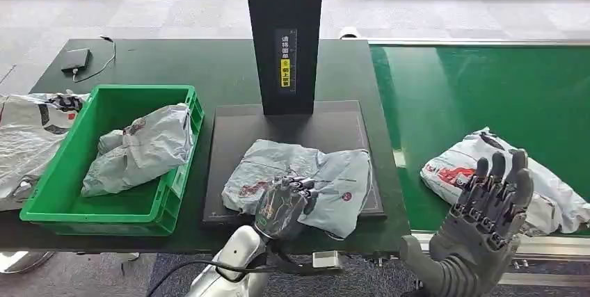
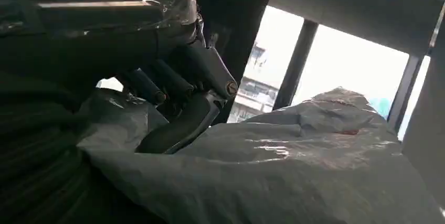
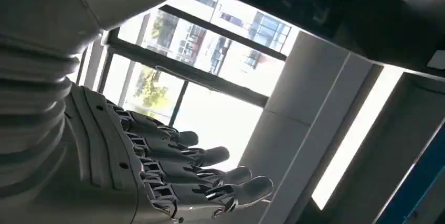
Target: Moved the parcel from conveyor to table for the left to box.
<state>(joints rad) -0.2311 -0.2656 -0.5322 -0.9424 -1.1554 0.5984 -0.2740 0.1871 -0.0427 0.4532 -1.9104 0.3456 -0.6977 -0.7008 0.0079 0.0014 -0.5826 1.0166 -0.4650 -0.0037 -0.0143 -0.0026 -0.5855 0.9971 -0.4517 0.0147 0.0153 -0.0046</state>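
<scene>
Grey parcel on table, left robot hand gripping it; right robot hand spread, empty; one green box.

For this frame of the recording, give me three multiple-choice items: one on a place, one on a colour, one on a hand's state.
1. Where does the grey plastic mailer parcel under the left hand lie?
A. on the black flat pad
B. on the conveyor
C. in the bin

2. What colour is the plastic bin holding another grey bag?
A. blue
B. green
C. red

3. How is the right hand?
A. holding a parcel
B. pressed on the belt
C. holding nothing, fingers apart

Answers: 1 A, the parcel rests on the pad below the black post; 2 B, its walls are green; 3 C, its fingers are extended and spread.
</scene>
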